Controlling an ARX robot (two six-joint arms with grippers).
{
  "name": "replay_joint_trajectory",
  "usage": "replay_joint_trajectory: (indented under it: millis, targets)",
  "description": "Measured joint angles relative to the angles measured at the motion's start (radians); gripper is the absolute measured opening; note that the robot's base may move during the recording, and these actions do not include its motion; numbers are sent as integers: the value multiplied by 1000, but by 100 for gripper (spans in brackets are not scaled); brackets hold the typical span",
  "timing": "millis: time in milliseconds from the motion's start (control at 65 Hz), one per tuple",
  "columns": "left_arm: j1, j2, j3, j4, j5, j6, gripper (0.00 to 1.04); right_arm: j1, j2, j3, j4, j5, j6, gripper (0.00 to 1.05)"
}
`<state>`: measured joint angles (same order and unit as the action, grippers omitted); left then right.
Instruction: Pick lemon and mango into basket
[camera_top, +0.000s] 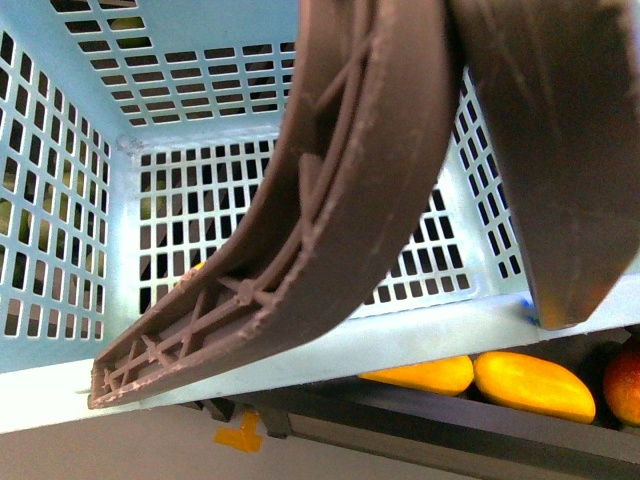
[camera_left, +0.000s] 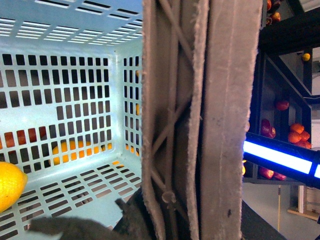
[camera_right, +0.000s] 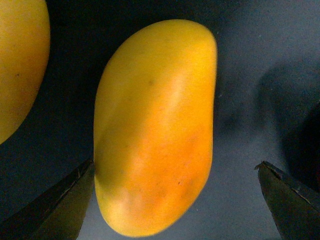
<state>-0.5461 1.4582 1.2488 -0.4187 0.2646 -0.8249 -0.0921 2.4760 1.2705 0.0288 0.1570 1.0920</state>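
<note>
The light teal basket (camera_top: 70, 210) fills the front view, its brown handles (camera_top: 340, 190) swung close before the camera. In the left wrist view my left gripper (camera_left: 170, 220) is shut on the brown handles (camera_left: 200, 120) of the basket (camera_left: 65, 75). A lemon (camera_left: 10, 185) lies on the basket floor. In the right wrist view a yellow-orange mango (camera_right: 155, 125) lies on a dark surface. My right gripper (camera_right: 175, 200) is open right over it, one finger close against its side, the other apart. Two mangoes (camera_top: 535, 385) show on a shelf below the basket in the front view.
A second yellow fruit (camera_right: 20, 60) lies close beside the mango. A red apple (camera_top: 625, 385) sits by the shelf mangoes. Beyond the basket, dark shelves hold red and orange fruit (camera_left: 295, 135) and a lit blue-white strip (camera_left: 280, 157).
</note>
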Motion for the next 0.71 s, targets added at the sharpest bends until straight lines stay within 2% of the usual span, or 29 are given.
replay_joint_trajectory:
  millis: [108,292,384,707]
  targets:
    - [0,0,0,0,-2,1,15,-2,22,15,-10,0,0,95]
    - [0,0,0,0,-1,0,15,-2,48,24,-38,3,-9,72]
    - [0,0,0,0,0,0,15,-2,48,24,-41,10,-11,66]
    - [0,0,0,0,0,0,15,-12,-35,-68,-12,50,-33,62]
